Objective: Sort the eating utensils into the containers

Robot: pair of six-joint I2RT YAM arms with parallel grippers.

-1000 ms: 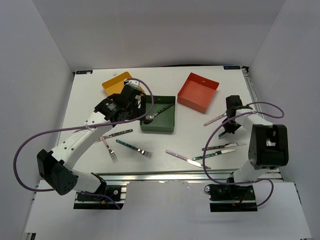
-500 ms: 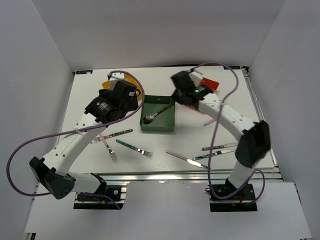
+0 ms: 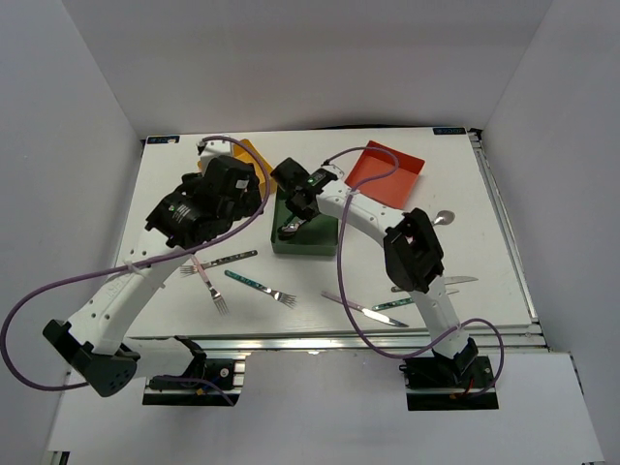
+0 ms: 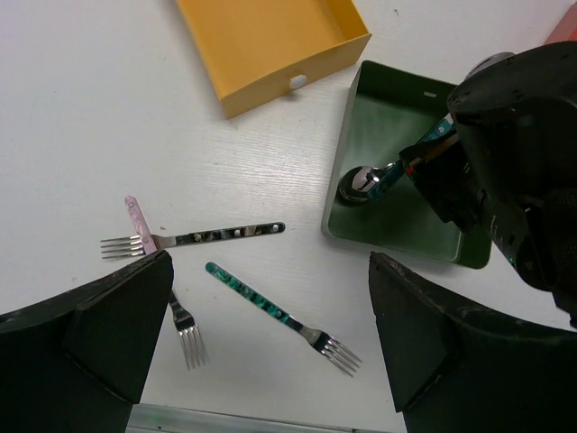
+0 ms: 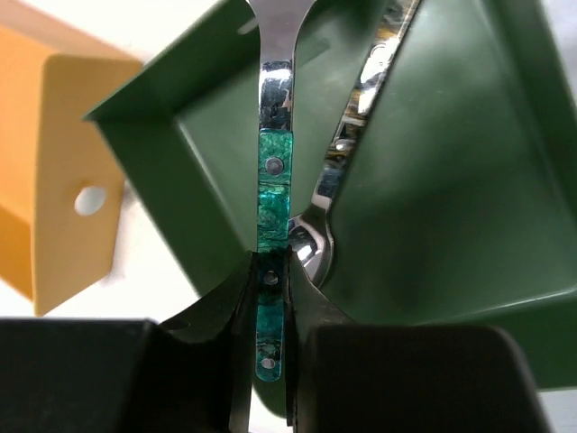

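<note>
Right gripper (image 5: 273, 271) pinches a teal-handled spoon (image 5: 273, 194), clear only wrist-side.

There are three trays: a yellow tray (image 4: 270, 41), a dark green tray (image 3: 325, 242) and a red-orange tray (image 3: 392, 179). Nine utensils show.

- **Forks:** three, namely a dark-handled fork (image 3: 221, 260), a pink-handled fork (image 3: 209, 282) and a teal-handled fork (image 3: 260, 286).
- **Knives:** three, namely a pink-handled knife (image 3: 356, 307), a teal-handled knife (image 3: 405, 302) and a third knife (image 3: 448, 282) with its handle hidden.
- **Spoons:** three, namely a teal-handled spoon (image 4: 365, 180), a dark-handled spoon and a third spoon (image 3: 442, 219) with its handle hidden.

Table (image 3: 465, 184): three trays (image 3: 402, 184), cutlery (image 3: 260, 285) (perhaps nine).
</note>
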